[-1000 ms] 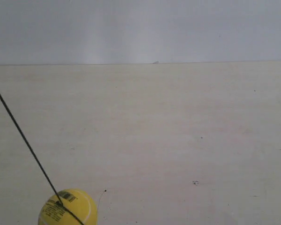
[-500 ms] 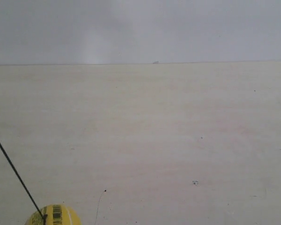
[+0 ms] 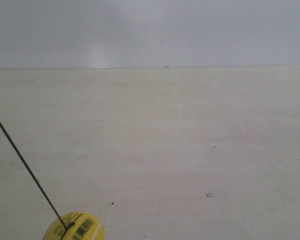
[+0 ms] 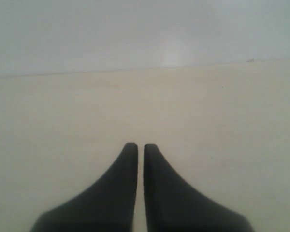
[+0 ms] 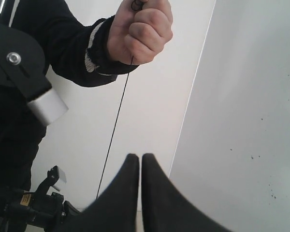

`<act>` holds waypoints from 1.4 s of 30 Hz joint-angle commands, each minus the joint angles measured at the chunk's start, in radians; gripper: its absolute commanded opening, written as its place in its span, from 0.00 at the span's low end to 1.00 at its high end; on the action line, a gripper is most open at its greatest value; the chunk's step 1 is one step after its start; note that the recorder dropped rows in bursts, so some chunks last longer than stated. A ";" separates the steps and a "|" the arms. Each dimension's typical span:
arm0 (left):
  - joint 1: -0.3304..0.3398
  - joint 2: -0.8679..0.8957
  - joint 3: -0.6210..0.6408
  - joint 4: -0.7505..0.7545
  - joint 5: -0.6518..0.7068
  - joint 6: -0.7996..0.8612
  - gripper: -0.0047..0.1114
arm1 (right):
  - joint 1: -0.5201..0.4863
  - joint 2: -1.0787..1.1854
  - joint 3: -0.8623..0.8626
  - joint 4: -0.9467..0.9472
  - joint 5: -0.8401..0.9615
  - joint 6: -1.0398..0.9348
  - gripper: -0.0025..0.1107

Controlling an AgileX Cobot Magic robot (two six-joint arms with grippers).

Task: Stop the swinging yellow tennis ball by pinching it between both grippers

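The yellow tennis ball [image 3: 74, 227] hangs over the counter [image 3: 190, 140], its string [image 3: 25, 162] leaning up toward the exterior view's left. The jaws of the left gripper [image 4: 137, 146] and the right gripper [image 5: 137, 157] are squeezed together, empty.

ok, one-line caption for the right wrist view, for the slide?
Right gripper, jaws closed, with a person's fist beyond it holding the thin dark string.

**Pale tabletop [image 3: 190, 130], lightly speckled**

The cream, faintly grained tabletop runs back to a straight far edge below a grey-white wall [image 3: 150, 30]. A few small dark specks [image 3: 208, 194] dot it, and a thin dark thread-like curl [image 3: 109, 209] lies near the front.
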 commanded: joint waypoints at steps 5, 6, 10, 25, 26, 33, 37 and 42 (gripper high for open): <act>0.003 -0.002 0.004 -0.003 0.007 0.008 0.08 | -0.001 -0.007 0.000 0.003 -0.010 0.006 0.02; 0.003 -0.002 0.004 -0.003 0.007 0.008 0.08 | -0.001 -0.007 0.000 0.003 -0.016 0.006 0.02; 0.003 -0.002 0.004 -0.003 0.007 0.008 0.08 | -0.001 -0.007 0.000 0.003 -0.020 0.006 0.02; 0.003 -0.002 0.004 0.001 0.006 0.008 0.08 | -0.001 -0.007 0.000 0.003 -0.021 0.006 0.02; 0.003 -0.002 0.004 0.001 0.006 0.008 0.08 | -0.001 -0.007 0.000 0.006 -0.021 0.014 0.02; 0.003 -0.002 0.004 0.001 0.006 0.008 0.08 | -0.001 -0.005 0.000 0.039 -0.022 0.053 0.02; 0.003 -0.002 0.004 0.001 0.006 0.008 0.08 | -0.003 -0.005 0.006 0.206 0.048 -0.048 0.02; 0.003 -0.002 0.004 0.001 0.006 0.008 0.08 | -0.058 -0.016 0.085 0.615 0.059 -0.483 0.02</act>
